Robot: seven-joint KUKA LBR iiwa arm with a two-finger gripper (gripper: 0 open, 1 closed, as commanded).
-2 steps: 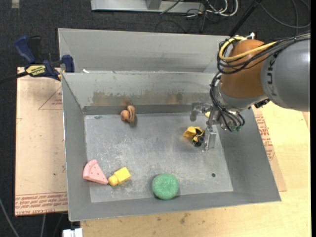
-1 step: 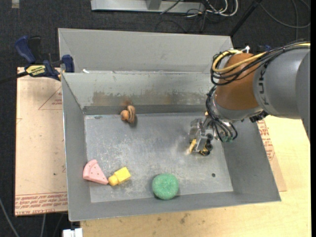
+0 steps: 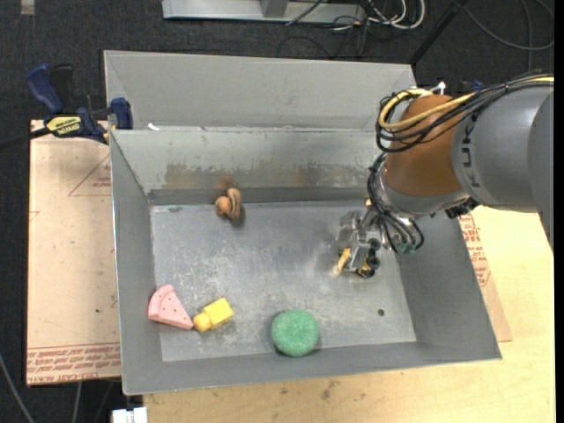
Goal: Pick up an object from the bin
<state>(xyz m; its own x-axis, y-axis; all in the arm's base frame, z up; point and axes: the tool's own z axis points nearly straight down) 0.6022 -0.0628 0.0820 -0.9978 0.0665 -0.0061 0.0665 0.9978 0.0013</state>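
Note:
My gripper [image 3: 357,258] is low over the right half of the bin floor, its yellow and black fingers pointing down. Whether anything sits between the fingers I cannot make out. A green round sponge-like ball [image 3: 294,333] lies near the front wall, left of and below the gripper.
A pink wedge [image 3: 168,307] and a yellow block [image 3: 213,315] lie together at the front left. A small brown knobbly thing [image 3: 229,204] rests against the back wall. The arm with its orange cover and cables fills the bin's right rear corner.

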